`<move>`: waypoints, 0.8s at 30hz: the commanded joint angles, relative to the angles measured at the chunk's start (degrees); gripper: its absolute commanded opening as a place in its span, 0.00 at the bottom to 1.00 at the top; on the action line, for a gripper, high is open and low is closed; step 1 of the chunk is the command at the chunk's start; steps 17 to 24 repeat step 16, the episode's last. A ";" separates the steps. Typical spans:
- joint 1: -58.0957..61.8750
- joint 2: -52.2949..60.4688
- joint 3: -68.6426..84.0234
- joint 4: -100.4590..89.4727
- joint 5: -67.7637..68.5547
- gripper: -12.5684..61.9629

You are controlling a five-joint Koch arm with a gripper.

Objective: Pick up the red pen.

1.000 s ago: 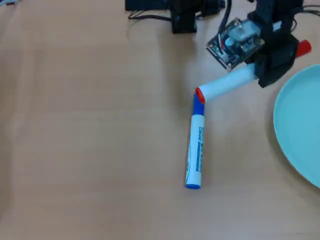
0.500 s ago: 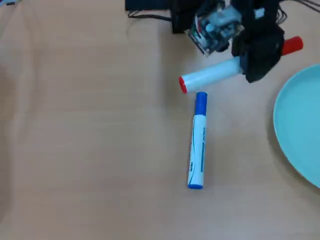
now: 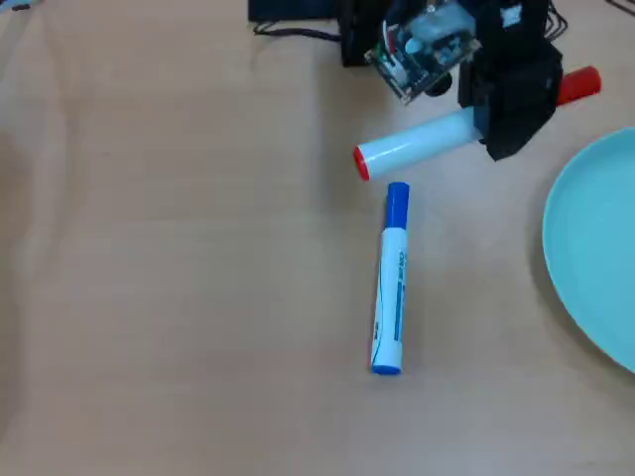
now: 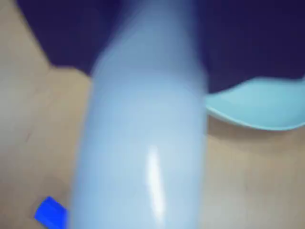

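1. In the overhead view the gripper [image 3: 511, 104], a black assembly at upper right, is clamped around the red pen [image 3: 417, 147] near its capped end; the individual jaw tips are hidden under the black housing.
2. The red pen's long axis runs nearly left-right in the overhead view, slightly tilted: the red cap projects up-right of the gripper, and the red end plug points left and slightly down.
3. In the wrist view the white barrel [image 4: 147, 143] fills the centre of the picture, blurred.
4. The blue marker [image 3: 389, 288] lies on the wooden table [image 3: 159, 278], long axis nearly vertical in the overhead view, blue cap uppermost, just below the red end plug and apart from it.
5. The light-blue plate [image 3: 595, 248] rests at the right edge.
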 commanded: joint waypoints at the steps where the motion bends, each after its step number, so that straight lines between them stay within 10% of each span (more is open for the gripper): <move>1: 0.00 3.16 -4.13 1.58 0.26 0.08; 24: 0.00 3.16 -4.31 1.58 0.62 0.08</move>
